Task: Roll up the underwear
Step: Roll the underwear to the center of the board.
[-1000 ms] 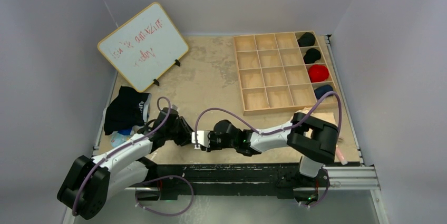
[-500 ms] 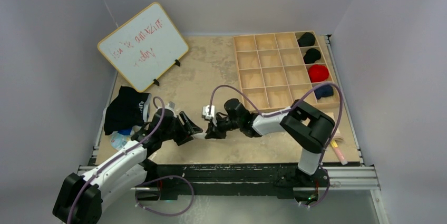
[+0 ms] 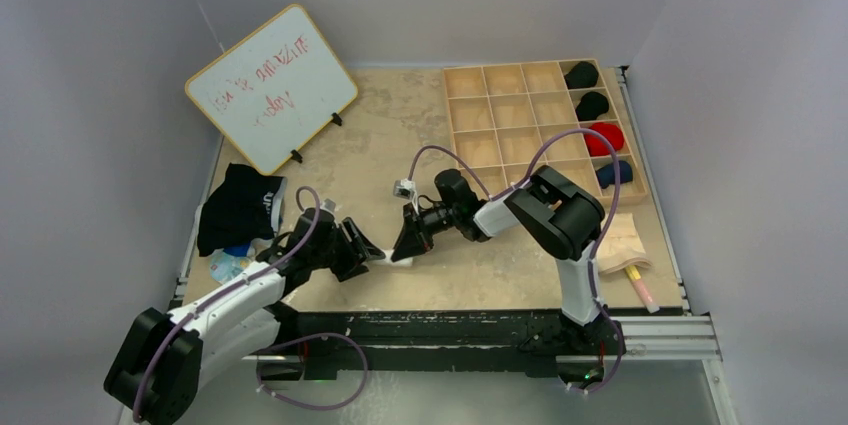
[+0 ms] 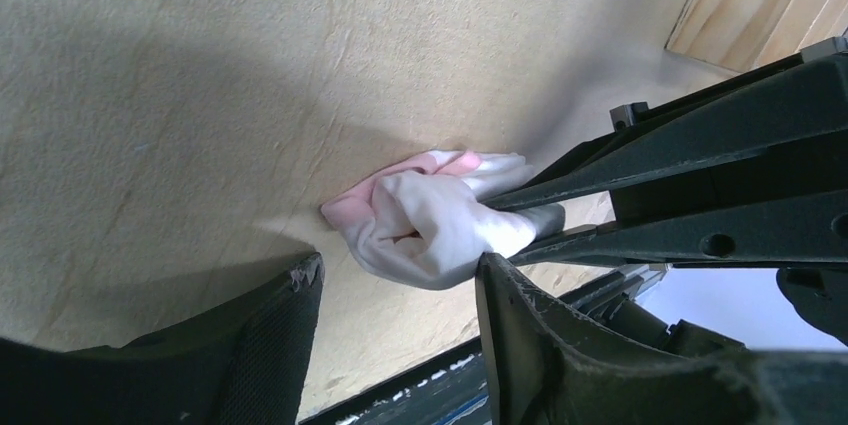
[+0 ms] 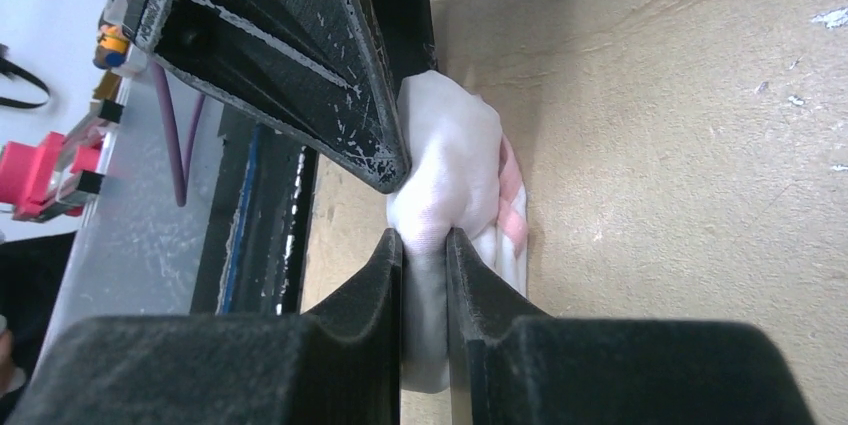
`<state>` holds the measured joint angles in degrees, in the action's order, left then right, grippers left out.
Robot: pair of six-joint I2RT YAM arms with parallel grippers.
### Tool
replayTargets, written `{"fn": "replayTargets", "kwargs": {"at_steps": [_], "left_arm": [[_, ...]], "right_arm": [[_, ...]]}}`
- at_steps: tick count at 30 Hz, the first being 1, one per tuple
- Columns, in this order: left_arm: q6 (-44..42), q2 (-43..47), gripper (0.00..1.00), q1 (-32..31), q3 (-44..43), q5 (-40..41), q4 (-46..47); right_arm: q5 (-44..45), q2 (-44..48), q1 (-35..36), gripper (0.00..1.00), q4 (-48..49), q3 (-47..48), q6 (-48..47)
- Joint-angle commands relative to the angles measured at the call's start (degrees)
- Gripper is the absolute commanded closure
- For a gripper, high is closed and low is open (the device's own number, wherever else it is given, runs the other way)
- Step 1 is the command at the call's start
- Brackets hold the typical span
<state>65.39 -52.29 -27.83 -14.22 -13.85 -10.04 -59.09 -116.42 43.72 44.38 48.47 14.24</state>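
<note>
1. the underwear [image 4: 430, 215] is a small white and pink wad lying on the table [image 3: 390, 145]. it's close to the near edge, roughly midway between the two arms.
2. the right pincer [image 5: 425, 237] is clenched on it. in its own wrist view the two tips are pressed together with a fold of white cloth squeezed between them, and the rest of the wad bulges out just past the tips.
3. the left pincer [image 4: 398, 270] is released, jaws spread wide. the wad sits just ahead of its tips, about centred on the gap.
4. in the right wrist view one of the left pincer's fingers [image 5: 300, 55] looks to be touching the side of the wad, though i can't tell for sure.
5. the two pincers come at the wad from opposite sides, tips nearly meeting over it.
6. other stuff on the table:
   - a wooden tray [image 3: 500, 135] at the far right, with rolled items [image 3: 603, 135] down its right-hand column (two black, one red, one dark blue)
   - a whiteboard [image 3: 270, 85] propped at the far left
   - a dark clothes pile [image 3: 238, 207] by the left edge
</note>
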Motion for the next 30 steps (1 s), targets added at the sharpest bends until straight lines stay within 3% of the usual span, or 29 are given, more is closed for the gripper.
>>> {"fn": "replayTargets", "kwargs": {"at_steps": [1,7,13,18,25,30], "left_arm": [[-0.29,-2.76,0.45,-0.2,-0.64,1.56,5.13],[-0.1,-8.91,0.57,-0.2,-1.27,3.17,8.22],[0.62,-10.07,0.61,-0.29,-0.49,4.4,7.32],[-0.18,-9.67,0.64,-0.29,-0.2,4.52,6.38],[-0.69,-9.83,0.65,-0.29,-0.59,4.79,4.4],[-0.94,-10.57,0.66,-0.29,-1.4,4.74,3.25]], "right_arm": [[0.02,-2.52,-0.03,0.83,-3.67,-0.57,2.84],[1.63,-2.63,-0.08,0.75,-3.99,-0.22,2.92],[9.7,3.42,-0.11,0.49,-12.53,0.81,-5.12],[15.68,8.79,0.19,0.37,-20.36,3.09,-12.36],[33.36,17.8,6.61,0.34,-23.41,0.48,-30.55],[38.95,21.38,14.14,0.32,-19.55,-3.1,-40.77]]}}
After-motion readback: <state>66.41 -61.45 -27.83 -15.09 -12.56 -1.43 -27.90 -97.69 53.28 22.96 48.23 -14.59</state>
